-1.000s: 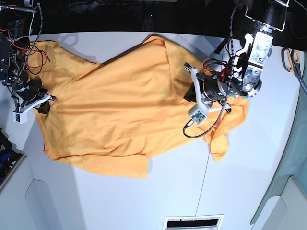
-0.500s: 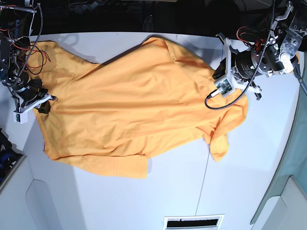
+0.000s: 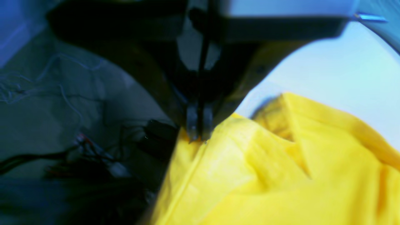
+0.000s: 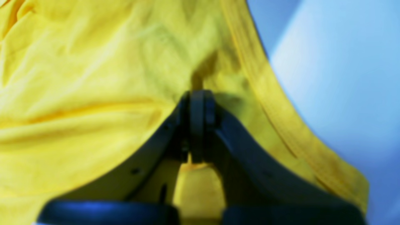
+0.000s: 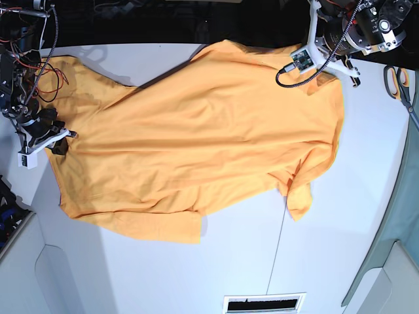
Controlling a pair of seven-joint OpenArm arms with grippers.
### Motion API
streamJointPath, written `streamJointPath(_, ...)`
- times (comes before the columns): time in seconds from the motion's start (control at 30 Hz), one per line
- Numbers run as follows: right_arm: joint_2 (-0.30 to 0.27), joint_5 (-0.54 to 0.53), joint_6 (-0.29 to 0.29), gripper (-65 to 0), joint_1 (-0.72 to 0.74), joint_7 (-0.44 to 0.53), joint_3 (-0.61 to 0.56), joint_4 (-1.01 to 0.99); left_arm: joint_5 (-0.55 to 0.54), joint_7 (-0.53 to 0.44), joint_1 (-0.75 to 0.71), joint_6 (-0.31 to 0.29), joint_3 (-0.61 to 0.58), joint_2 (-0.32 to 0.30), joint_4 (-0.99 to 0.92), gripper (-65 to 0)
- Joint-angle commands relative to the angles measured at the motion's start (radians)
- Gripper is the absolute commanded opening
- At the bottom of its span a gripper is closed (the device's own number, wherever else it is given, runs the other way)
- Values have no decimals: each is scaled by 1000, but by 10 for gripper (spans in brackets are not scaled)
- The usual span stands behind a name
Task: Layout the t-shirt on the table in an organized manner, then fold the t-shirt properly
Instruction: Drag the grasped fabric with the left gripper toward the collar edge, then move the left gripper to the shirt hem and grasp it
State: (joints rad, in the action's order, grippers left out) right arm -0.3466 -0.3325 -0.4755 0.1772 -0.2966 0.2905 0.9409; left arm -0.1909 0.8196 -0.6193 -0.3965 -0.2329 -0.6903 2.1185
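The orange-yellow t-shirt lies spread across the white table, with a sleeve hanging toward the front right. My left gripper is at the far right corner of the shirt. The left wrist view shows that gripper shut on a seamed edge of the t-shirt. My right gripper is at the shirt's left edge. Its jaws are shut on a pinch of fabric beside a stitched hem.
Scissors lie at the table's right edge. A thin dark seam runs down the tabletop, and a vent slot sits at the front edge. Loose wires hang by the right arm at the far left.
My left gripper has moved up and to the right toward the far corner, pulling the folded-over part of the shirt out flat. The right arm has not moved.
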Motion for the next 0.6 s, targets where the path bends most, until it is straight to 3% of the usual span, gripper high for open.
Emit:
streamJointPath(0.0,-19,-8,-4,-650,16,18,3,11,14,7,-6,4,5,-11,18,-650)
streamJointPath(0.07,-19,-8,-4,-650,16,17,3,11,30,29,-8,5,5,-11,18,-649)
streamJointPath(0.23,-19,-9,-4,-650,16,17,3,11,54,6,-7,58,45,-11,18,-484)
streamJointPath(0.4,-19,-35,-4,-650,16,17,3,11,49,-118,16,130,220,-10,18,-471)
streamJointPath(0.57,-18,-35,-4,-650,16,17,3,11,-92,-168,149,132,356,-5,11,-461)
